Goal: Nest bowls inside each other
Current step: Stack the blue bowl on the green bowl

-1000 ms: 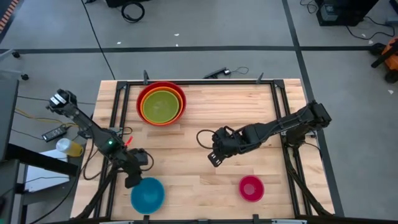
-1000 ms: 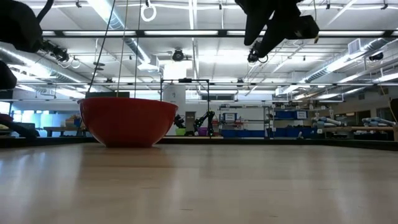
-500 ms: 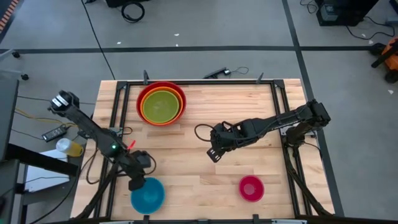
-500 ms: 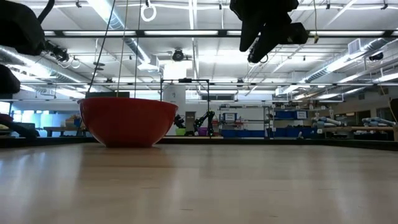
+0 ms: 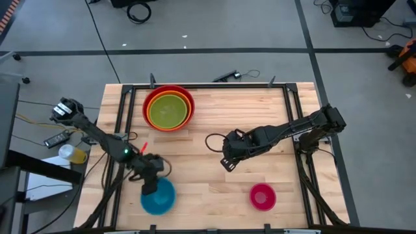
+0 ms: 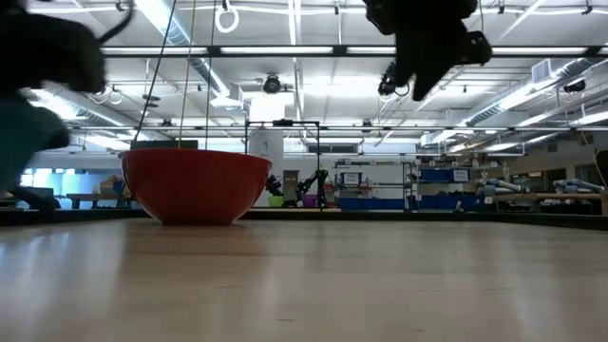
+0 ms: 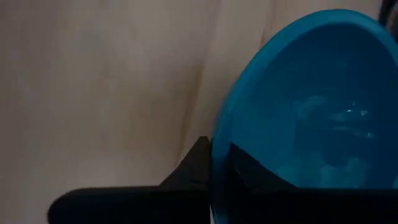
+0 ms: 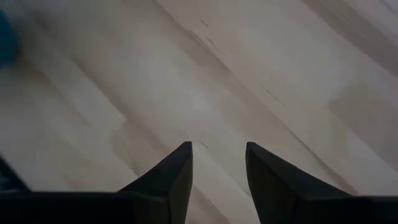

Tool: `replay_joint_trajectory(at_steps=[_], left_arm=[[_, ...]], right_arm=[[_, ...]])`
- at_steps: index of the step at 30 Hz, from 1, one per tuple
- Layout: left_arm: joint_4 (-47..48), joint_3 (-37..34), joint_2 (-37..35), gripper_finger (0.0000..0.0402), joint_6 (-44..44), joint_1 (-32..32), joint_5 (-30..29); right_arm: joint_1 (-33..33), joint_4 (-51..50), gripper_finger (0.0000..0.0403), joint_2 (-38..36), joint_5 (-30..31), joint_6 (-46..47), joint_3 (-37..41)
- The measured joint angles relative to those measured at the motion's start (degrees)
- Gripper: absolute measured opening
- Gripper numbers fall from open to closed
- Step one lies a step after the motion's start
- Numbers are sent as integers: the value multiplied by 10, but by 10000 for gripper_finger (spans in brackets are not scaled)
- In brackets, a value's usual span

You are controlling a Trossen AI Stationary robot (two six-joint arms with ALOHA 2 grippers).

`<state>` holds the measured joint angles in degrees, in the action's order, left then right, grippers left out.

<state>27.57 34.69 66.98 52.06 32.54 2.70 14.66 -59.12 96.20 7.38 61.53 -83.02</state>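
The blue bowl (image 5: 160,200) is near the table's front left, and my left gripper (image 5: 151,187) is shut on its rim; in the low view the bowl is a teal blur (image 6: 21,142) at the left edge. The red bowl (image 5: 169,107) stands at the far left on its base, with the orange bowl (image 5: 151,110) and the green bowl (image 5: 169,112) nested in it. The small pink bowl (image 5: 262,196) stands at the front right. My right gripper (image 5: 225,162) hangs open above the table's middle, nothing between its fingers (image 8: 183,165). My left gripper pinches the blue bowl's rim (image 7: 219,149) on its far left side, one finger (image 7: 194,168) outside the wall and one finger (image 7: 252,177) inside. The fingers slant down from the far left. Whether the bowl's base is still on the table I cannot tell.
Bare wooden tabletop (image 5: 214,130) lies between the stacked bowls, the blue bowl and the pink one. A dark metal frame (image 5: 208,86) runs round the table's edges. Cables (image 5: 211,140) loop near my right arm.
My left gripper has moved a little toward the table's right, onto the blue bowl, and has taken hold of its rim. The blue bowl has shifted a little toward the right. My right gripper has stayed in place.
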Motion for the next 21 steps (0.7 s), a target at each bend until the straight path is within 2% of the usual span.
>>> replay_joint_trajectory(at_steps=[6,11,15,18,21], left_arm=[[119,71,-54,13,-113,-169,-3],[248,185,-79,13,-231,-356,-43],[265,258,-76,14,-325,-515,-74],[264,261,-55,14,-389,-621,-63],[271,239,-21,14,-446,-702,-13]], right_arm=[[10,-78,139,-19,4,19,0],[11,-128,138,-43,46,30,0],[3,-134,138,-64,67,22,4],[-5,-134,137,-81,67,14,30],[-7,-125,137,-103,57,28,73]])
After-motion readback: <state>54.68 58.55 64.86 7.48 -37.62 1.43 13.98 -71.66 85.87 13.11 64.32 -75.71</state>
